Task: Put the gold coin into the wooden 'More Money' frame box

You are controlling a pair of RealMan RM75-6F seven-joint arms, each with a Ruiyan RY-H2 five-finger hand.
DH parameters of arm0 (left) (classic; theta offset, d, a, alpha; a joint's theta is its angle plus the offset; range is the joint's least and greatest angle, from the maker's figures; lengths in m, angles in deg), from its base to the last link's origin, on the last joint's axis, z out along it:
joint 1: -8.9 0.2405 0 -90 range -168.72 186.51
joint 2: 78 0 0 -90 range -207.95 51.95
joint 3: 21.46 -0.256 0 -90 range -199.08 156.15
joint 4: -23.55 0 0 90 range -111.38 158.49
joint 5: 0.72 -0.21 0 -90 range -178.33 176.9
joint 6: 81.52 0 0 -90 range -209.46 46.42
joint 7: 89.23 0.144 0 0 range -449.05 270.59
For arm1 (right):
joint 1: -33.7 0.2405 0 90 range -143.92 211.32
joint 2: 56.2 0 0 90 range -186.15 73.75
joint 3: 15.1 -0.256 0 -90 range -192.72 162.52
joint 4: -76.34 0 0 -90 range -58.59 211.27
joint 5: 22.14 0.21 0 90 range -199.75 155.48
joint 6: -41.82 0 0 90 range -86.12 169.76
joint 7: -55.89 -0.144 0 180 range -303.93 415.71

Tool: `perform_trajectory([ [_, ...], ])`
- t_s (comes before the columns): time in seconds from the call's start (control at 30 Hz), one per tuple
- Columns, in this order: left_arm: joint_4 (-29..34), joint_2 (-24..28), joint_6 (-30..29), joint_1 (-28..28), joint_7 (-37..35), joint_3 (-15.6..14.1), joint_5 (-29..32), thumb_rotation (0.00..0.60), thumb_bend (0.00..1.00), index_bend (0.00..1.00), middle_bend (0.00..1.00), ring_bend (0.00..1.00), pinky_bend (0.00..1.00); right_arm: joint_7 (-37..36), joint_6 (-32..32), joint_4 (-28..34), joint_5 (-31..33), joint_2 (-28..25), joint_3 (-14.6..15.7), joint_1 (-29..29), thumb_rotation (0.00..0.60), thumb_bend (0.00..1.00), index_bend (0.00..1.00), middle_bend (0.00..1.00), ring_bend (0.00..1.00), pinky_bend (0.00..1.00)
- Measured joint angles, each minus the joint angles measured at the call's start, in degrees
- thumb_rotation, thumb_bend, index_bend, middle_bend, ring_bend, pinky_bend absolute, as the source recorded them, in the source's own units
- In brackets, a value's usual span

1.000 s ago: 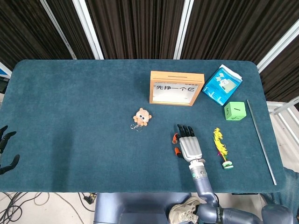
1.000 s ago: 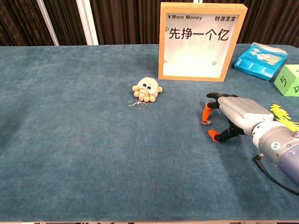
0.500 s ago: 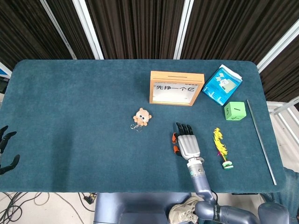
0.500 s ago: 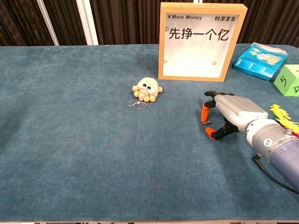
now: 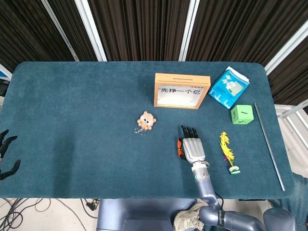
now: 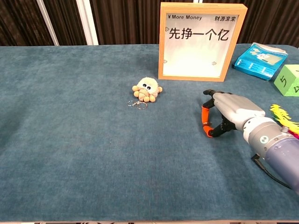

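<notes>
The wooden 'More Money' frame box (image 5: 182, 90) (image 6: 202, 41) stands upright at the back of the table, slot on top. My right hand (image 5: 192, 147) (image 6: 229, 114) lies palm down on the cloth in front of the box, a little to its right. Its orange-tipped thumb and finger (image 6: 204, 122) meet in a pinch at the spot where the gold coin lay. The coin is hidden between those tips. My left hand (image 5: 6, 154) hangs off the table's left edge with fingers apart, holding nothing.
A plush octopus keychain (image 5: 146, 120) (image 6: 146, 89) lies left of the right hand. To the right are a blue packet (image 5: 229, 87), a green cube (image 5: 241, 114), a yellow feather toy (image 5: 227, 151) and a thin metal rod (image 5: 268, 144) along the right edge.
The right hand's thumb and finger have drawn together around the coin, which showed on the cloth between them before. The hand edged slightly left. The left hand has not moved.
</notes>
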Motion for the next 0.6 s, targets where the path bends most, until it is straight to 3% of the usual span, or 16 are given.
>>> perform_trajectory([
  [0.37, 0.1, 0.2, 0.4, -0.1, -0.1, -0.1, 0.2, 0.600, 0.36, 0.19, 0.00, 0.00, 0.01, -1.4, -0.3, -0.5, -0.6, 0.0, -0.3, 0.2, 0.600, 0.49, 0.70, 0.06, 0.02, 0.00],
  [0.6, 0.2, 0.2, 0.6, -0.2, -0.2, -0.1, 0.3, 0.600, 0.36, 0.19, 0.00, 0.00, 0.01, -1.7, 0.1, 2.8, -0.9, -2.7, -0.9, 0.4, 0.600, 0.51, 0.70, 0.06, 0.02, 0.00],
])
